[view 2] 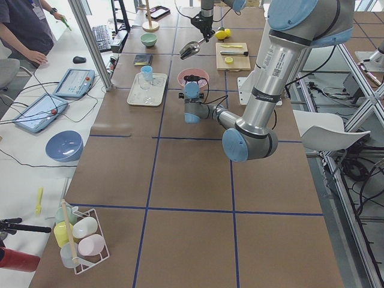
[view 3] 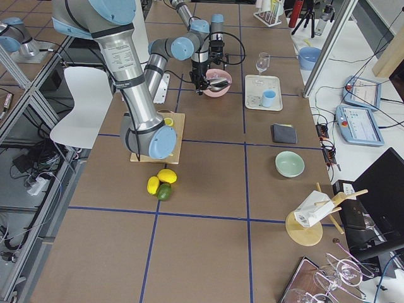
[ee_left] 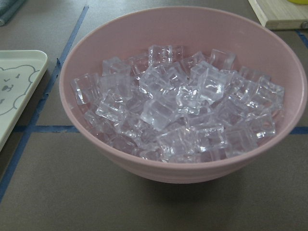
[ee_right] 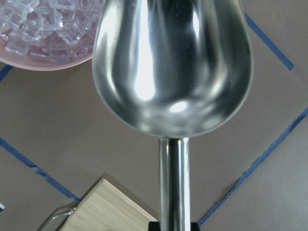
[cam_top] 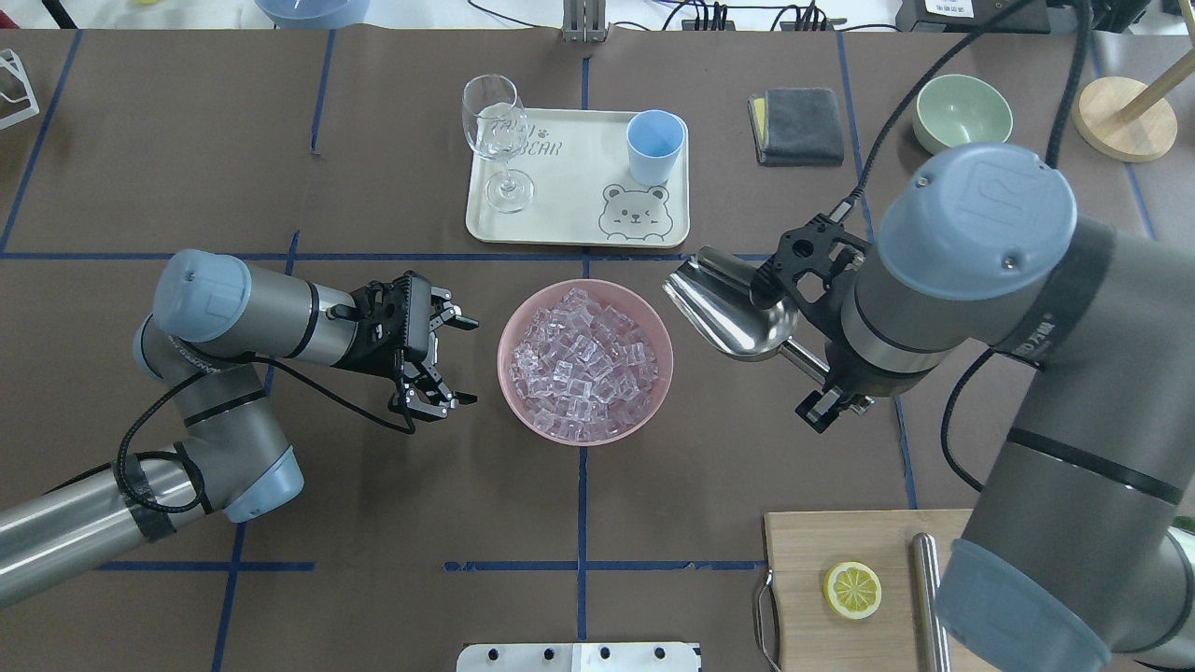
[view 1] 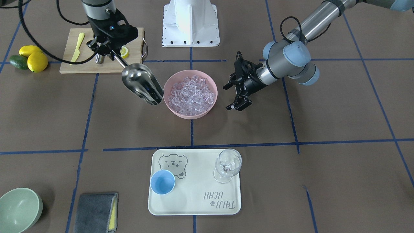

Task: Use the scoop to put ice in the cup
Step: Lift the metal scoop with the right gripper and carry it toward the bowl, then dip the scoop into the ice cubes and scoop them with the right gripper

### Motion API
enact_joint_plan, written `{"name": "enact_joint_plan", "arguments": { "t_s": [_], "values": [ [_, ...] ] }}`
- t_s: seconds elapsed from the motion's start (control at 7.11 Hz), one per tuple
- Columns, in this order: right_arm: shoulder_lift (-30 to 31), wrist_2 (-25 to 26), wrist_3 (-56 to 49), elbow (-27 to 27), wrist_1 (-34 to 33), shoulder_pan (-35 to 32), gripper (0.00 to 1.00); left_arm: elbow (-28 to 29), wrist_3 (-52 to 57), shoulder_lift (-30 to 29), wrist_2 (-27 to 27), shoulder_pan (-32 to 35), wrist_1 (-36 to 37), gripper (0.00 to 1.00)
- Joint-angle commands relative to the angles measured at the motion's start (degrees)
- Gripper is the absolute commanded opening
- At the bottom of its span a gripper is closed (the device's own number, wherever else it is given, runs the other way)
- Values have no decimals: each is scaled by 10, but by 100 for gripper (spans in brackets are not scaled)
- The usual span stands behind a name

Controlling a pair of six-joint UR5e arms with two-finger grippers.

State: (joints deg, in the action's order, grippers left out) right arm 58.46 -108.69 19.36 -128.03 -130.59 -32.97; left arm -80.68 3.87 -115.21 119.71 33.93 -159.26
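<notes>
the right hand is clenched on the thin rod handle of the scoop, gripping far back from the trough. that grip probably leaves the whole trough free to dig without the fingers meeting the bowl. the scoop hangs in the air just beside the pink bowl, on the robot's right side of it, with its open mouth angled toward the rim. the right wrist view shows the trough bare and shiny, with no cube in it.

the ice is heaped in the bowl nearly to the rim, so a shallow pass should fill the scoop.

the left hand is released, fingers spread and holding nothing. it sits low, near the opposite side of the bowl and facing it, likely placed to steady the bowl if the scoop pushes it.

the cup stands upright at a corner of the cream tray, beyond the bowl from the robot and well apart from the scoop. it looks empty. a wine glass shares the tray, so the pour needs care.
</notes>
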Motion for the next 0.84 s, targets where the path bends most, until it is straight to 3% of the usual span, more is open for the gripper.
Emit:
{"name": "enact_joint_plan", "arguments": {
  "t_s": [0.0, 0.14, 0.7],
  "values": [
    [-102, 19, -68, 44, -148, 13, 0, 1, -1, -2, -1, -1, 1, 100],
    [-125, 49, -98, 62, -184, 22, 0, 2, -3, -3, -1, -1, 3, 100],
    [-157, 57, -171, 130, -188, 40, 0, 18, -43, -30, -1, -3, 6, 100]
  ]
}}
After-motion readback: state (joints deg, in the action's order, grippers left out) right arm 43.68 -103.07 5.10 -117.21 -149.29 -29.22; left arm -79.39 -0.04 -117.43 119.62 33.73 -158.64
